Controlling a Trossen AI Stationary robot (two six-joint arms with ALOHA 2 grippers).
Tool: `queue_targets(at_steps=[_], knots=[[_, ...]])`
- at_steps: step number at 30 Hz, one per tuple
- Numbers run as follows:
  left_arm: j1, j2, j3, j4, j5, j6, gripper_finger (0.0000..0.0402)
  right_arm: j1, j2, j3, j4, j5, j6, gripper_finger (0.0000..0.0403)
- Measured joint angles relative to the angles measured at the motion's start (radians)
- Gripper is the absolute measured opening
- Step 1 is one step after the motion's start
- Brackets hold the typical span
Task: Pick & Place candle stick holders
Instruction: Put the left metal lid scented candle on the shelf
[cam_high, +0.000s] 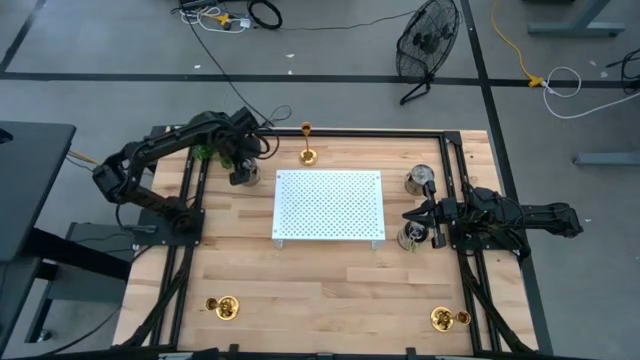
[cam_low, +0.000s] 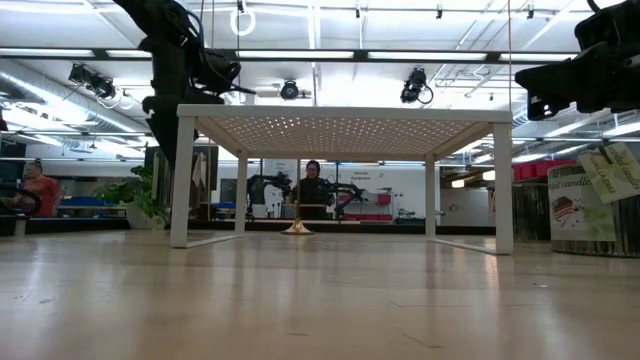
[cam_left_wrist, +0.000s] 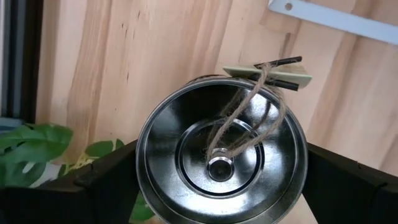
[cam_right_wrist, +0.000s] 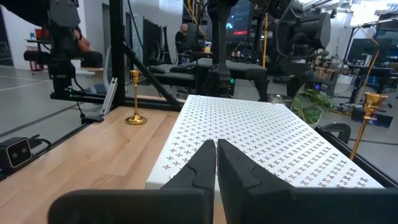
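Level across the wooden bench (cam_low: 320, 300). White perforated rack (cam_low: 345, 130) on four legs spans mid-frame. Beneath it, far back, one gold candle stick holder (cam_low: 298, 226) stands upright on the bench, base flat. A dark arm (cam_low: 175, 50) hangs at upper left, a second arm (cam_low: 590, 75) at upper right. Tin with paper tag (cam_low: 590, 205) at right edge. One person (cam_low: 314, 185) behind the holder; another person (cam_low: 38, 190) at far left.
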Motion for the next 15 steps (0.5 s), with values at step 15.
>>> queue_targets(at_steps=[15], knots=[[-0.017,0.0,0.236,-0.147,-0.035,-0.026,0.0378,0.0,0.0,0.0,0.0,0.0,0.0,0.0021]])
